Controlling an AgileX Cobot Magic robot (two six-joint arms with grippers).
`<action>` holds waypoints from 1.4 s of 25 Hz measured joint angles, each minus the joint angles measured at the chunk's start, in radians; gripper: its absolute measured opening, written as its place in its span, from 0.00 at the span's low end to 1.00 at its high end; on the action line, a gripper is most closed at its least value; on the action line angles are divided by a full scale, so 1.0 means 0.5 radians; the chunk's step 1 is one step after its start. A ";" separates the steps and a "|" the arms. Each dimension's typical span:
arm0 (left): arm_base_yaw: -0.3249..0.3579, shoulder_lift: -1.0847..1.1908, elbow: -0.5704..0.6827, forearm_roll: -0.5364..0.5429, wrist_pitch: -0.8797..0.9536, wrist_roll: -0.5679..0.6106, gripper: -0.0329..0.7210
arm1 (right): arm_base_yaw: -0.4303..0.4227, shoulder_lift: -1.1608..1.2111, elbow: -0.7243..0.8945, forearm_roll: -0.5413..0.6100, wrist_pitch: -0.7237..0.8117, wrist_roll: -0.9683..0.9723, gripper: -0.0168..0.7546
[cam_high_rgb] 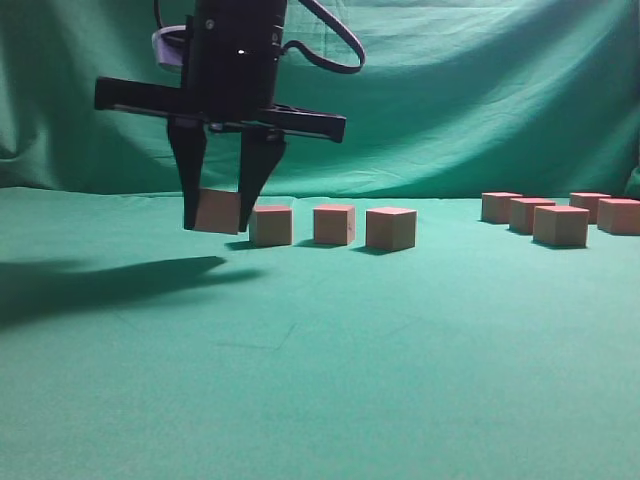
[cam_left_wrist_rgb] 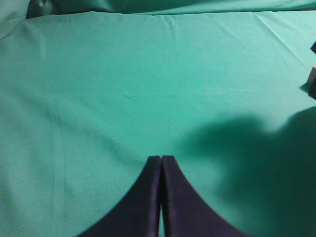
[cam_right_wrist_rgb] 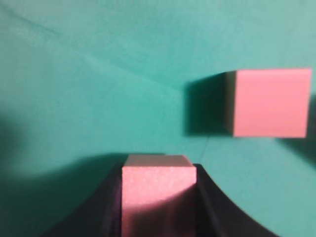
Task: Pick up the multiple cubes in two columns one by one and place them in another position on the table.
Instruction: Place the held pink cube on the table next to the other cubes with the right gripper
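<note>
My right gripper (cam_high_rgb: 222, 212) has reached over to the left of the exterior view and is shut on one reddish-pink cube (cam_high_rgb: 218, 211), held just above the green table (cam_high_rgb: 320, 380). In the right wrist view the same cube (cam_right_wrist_rgb: 158, 192) sits between the dark jaws of that gripper (cam_right_wrist_rgb: 159, 170), with another cube (cam_right_wrist_rgb: 270, 102) on the cloth ahead to the right. Three cubes stand in a row beside the held one (cam_high_rgb: 271, 225), (cam_high_rgb: 334, 224), (cam_high_rgb: 391, 228). My left gripper (cam_left_wrist_rgb: 161, 158) is shut and empty over bare cloth.
Several more cubes cluster at the far right of the table (cam_high_rgb: 560, 225). A sliver of a cube (cam_left_wrist_rgb: 312, 76) shows at the right edge of the left wrist view. Green cloth backdrop (cam_high_rgb: 450, 90) hangs behind. The arm's shadow (cam_high_rgb: 100, 285) lies on the left.
</note>
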 joint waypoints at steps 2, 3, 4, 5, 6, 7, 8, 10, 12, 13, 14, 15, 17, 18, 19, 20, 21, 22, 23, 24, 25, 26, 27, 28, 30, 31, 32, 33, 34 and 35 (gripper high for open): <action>0.000 0.000 0.000 0.000 0.000 0.000 0.04 | 0.000 0.012 0.000 -0.038 0.000 -0.001 0.36; 0.000 0.000 0.000 0.000 0.000 0.000 0.04 | 0.000 0.021 -0.002 -0.048 0.004 -0.001 0.36; 0.000 0.000 0.000 0.000 0.000 0.000 0.04 | 0.000 0.031 -0.005 -0.057 0.008 -0.001 0.36; 0.000 0.000 0.000 0.000 0.000 0.000 0.04 | 0.000 0.045 -0.005 -0.057 0.008 -0.001 0.36; 0.000 0.000 0.000 0.000 0.000 0.000 0.04 | 0.000 0.059 -0.009 -0.057 0.008 -0.001 0.36; 0.000 0.000 0.000 0.000 0.000 0.000 0.04 | 0.000 0.063 -0.010 -0.057 0.008 -0.001 0.36; 0.000 0.000 0.000 0.000 0.000 0.000 0.04 | 0.000 0.063 -0.018 -0.057 0.008 -0.001 0.36; 0.000 0.000 0.000 0.000 0.000 0.000 0.04 | 0.000 0.067 -0.017 -0.057 0.004 -0.001 0.36; 0.000 0.000 0.000 0.000 0.000 0.000 0.04 | 0.000 0.067 -0.017 -0.061 -0.009 -0.001 0.36; 0.000 0.000 0.000 0.000 0.000 0.000 0.04 | 0.000 0.068 -0.017 -0.061 -0.024 -0.001 0.36; 0.000 0.000 0.000 0.000 0.000 0.000 0.04 | 0.000 0.068 -0.017 -0.061 -0.038 -0.001 0.36; 0.000 0.000 0.000 0.000 0.000 0.000 0.04 | 0.000 0.068 -0.017 -0.061 -0.048 -0.001 0.36; 0.000 0.000 0.000 0.000 0.000 0.000 0.04 | 0.000 0.068 -0.017 -0.069 -0.072 -0.001 0.36; 0.000 0.000 0.000 0.000 0.000 0.000 0.04 | 0.000 0.068 -0.017 -0.077 -0.076 -0.001 0.36; 0.000 0.000 0.000 0.000 0.000 0.000 0.04 | 0.000 0.068 -0.017 -0.091 -0.076 -0.001 0.36; 0.000 0.000 0.000 0.000 0.000 0.000 0.04 | 0.000 0.068 -0.017 -0.105 -0.076 -0.001 0.36; 0.000 0.000 0.000 0.000 0.000 0.000 0.04 | 0.000 0.068 -0.017 -0.119 -0.076 -0.001 0.36; 0.000 0.000 0.000 0.000 0.000 0.000 0.04 | 0.000 0.068 -0.017 -0.129 -0.076 -0.001 0.36; 0.000 0.000 0.000 0.000 0.000 0.000 0.04 | 0.000 0.068 -0.017 -0.131 -0.072 -0.001 0.36; 0.000 0.000 0.000 0.000 0.000 0.000 0.04 | 0.000 0.068 -0.017 -0.131 -0.072 -0.001 0.36; 0.000 0.000 0.000 0.000 0.000 0.000 0.04 | 0.000 0.068 -0.017 -0.131 -0.072 -0.001 0.36; 0.000 0.000 0.000 0.000 0.000 0.000 0.04 | 0.000 0.068 -0.017 -0.131 -0.068 -0.001 0.36; 0.000 0.000 0.000 0.000 0.000 0.000 0.04 | 0.000 0.068 -0.017 -0.131 -0.068 -0.001 0.36; 0.000 0.000 0.000 0.000 0.000 0.000 0.04 | 0.000 0.068 -0.017 -0.131 -0.068 -0.001 0.36; 0.000 0.000 0.000 0.000 0.000 0.000 0.04 | 0.000 0.068 -0.017 -0.131 -0.068 -0.001 0.36; 0.000 0.000 0.000 0.000 0.000 0.000 0.04 | 0.000 0.068 -0.017 -0.131 -0.068 -0.001 0.36; 0.000 0.000 0.000 0.000 0.000 0.000 0.04 | 0.000 0.068 -0.017 -0.131 -0.068 -0.001 0.36; 0.000 0.000 0.000 0.000 0.000 0.000 0.04 | 0.000 0.068 -0.017 -0.131 -0.068 -0.001 0.36; 0.000 0.000 0.000 0.000 0.000 0.000 0.04 | 0.000 0.068 -0.017 -0.131 -0.068 -0.001 0.36; 0.000 0.000 0.000 0.000 0.000 0.000 0.04 | 0.000 0.068 -0.017 -0.131 -0.068 -0.001 0.36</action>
